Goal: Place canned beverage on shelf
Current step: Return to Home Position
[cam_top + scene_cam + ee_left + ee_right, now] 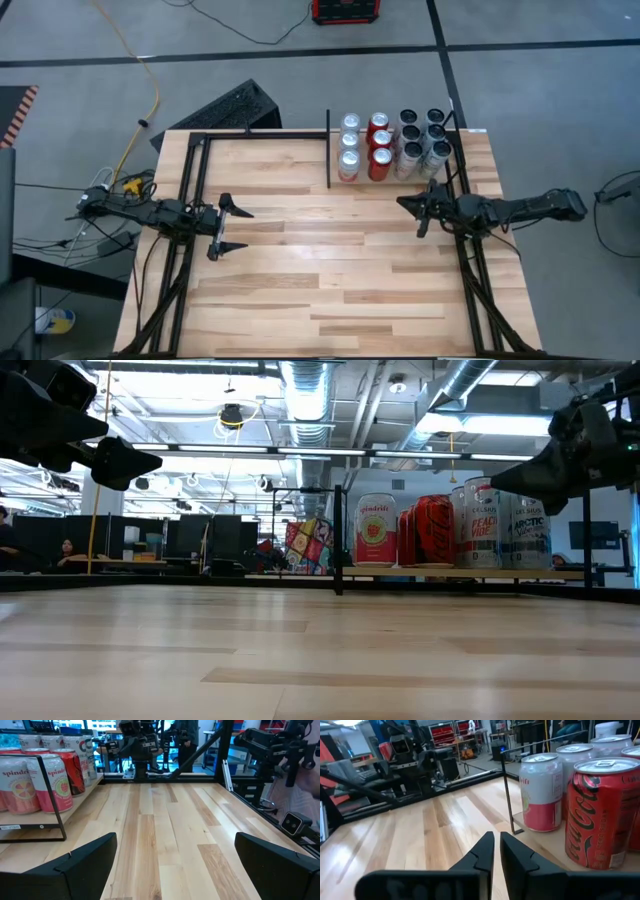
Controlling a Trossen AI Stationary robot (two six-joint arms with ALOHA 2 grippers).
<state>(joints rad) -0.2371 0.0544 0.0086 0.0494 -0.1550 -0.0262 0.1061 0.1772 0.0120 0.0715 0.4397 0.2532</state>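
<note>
**Cans on the shelf, both grippers empty**

Your left gripper (pixel 231 228) hangs over the left side of the table (pixel 300 280), well apart from the shelf. Its fingers are spread wide with nothing between them.

Your right gripper (pixel 413 208) hovers above the table, near the shelf (pixel 480 573). Its fingers (pixel 485 851) are drawn almost together, with only a thin slit between them, and they hold nothing.

You find the shelf in the far right corner of the table. The cans stand upright on it in rows. The pink cans (pixel 348 150) are just beside the divider bar (pixel 328 150). The red cans (pixel 379 150) come next. The white cans (pixel 483 525) fill the end nearest the table's right edge. No gripper touches any can.
</note>
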